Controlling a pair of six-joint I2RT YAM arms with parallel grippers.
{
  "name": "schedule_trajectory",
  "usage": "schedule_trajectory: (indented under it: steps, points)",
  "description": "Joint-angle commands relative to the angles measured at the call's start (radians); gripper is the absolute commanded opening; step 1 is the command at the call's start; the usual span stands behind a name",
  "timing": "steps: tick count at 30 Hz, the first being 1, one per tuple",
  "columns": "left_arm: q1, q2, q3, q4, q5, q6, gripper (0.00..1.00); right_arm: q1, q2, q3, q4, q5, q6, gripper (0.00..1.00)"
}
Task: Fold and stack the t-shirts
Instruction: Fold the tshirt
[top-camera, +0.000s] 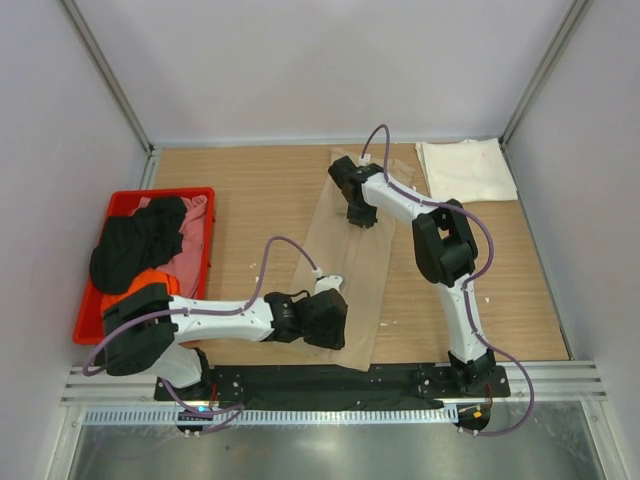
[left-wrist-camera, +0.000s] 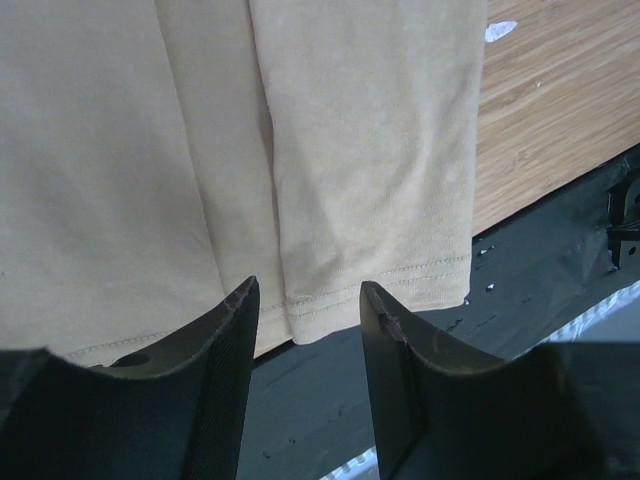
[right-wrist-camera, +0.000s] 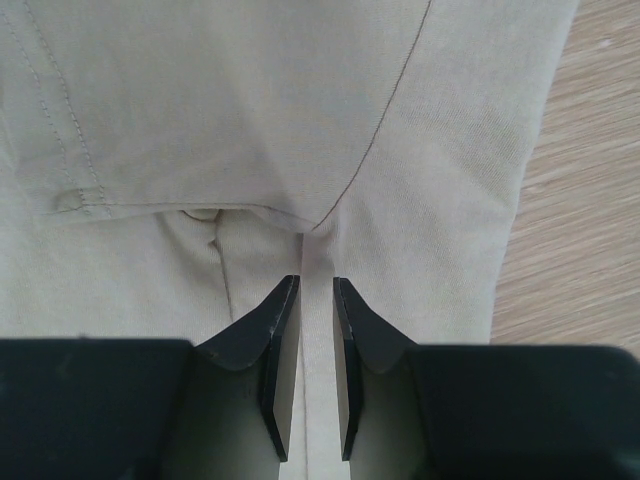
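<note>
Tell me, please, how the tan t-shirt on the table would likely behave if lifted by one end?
Probably floppy: the tan t-shirt lies flat in soft folds, so it would likely sag. It seems light, being thin cloth. Pushed, it may bunch rather than slide on the wooden table.

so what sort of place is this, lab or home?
Most likely a lab test cell: a wooden table boxed in by plain white walls and aluminium posts, two robot arms bolted at its near edge, and a red bin of crumpled t-shirts beside a spread tan t-shirt.
</note>
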Motion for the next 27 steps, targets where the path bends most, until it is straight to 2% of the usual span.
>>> schedule_trajectory:
  steps: [1, 14, 20, 23, 26, 27]
  points:
    - [-0.014, 0.011, 0.015, 0.032, -0.033, -0.025, 0.46, -0.001, -0.008, 0.022, -0.003, 0.020, 0.013, 0.25]
    - [-0.034, 0.052, 0.012, 0.014, -0.048, -0.038, 0.44, -0.009, 0.015, 0.021, 0.003, 0.008, 0.020, 0.23]
    - [-0.039, 0.072, 0.018, 0.015, -0.041, -0.037, 0.40, -0.009, 0.021, 0.018, 0.005, 0.006, 0.024, 0.22]
    - [-0.039, 0.075, 0.021, 0.014, -0.036, -0.035, 0.34, -0.009, 0.021, 0.015, 0.006, 0.006, 0.030, 0.22]
    - [-0.041, 0.074, 0.026, 0.014, -0.030, -0.031, 0.21, -0.009, 0.019, 0.011, 0.009, 0.003, 0.030, 0.18]
    - [-0.041, 0.069, 0.027, 0.012, -0.027, -0.031, 0.12, -0.009, 0.018, 0.013, 0.009, 0.003, 0.030, 0.17]
